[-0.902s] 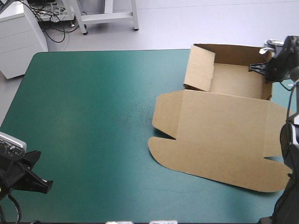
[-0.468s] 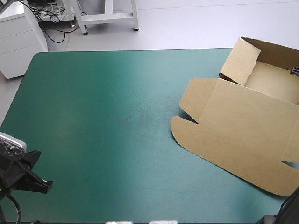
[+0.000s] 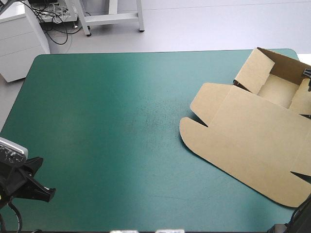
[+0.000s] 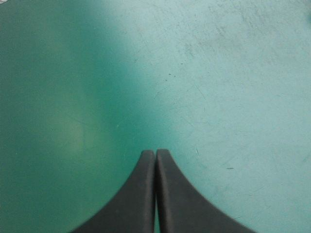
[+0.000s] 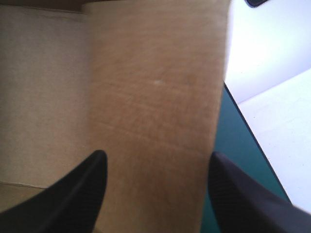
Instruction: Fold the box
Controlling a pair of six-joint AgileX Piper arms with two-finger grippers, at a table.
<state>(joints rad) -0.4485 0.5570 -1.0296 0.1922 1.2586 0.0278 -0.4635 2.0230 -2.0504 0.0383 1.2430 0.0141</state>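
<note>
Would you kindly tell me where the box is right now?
In the high view the box lies at the table's right side, its walled end at the far right corner, one wall inside the open right gripper.

Broad matte black fingers [image 4: 138, 199], fin-curved, wide bases tapering to rounded tips.

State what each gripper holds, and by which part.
Nothing. The left gripper is shut over bare teal-green cover; the right gripper stands open astride a wall of the box.
</note>
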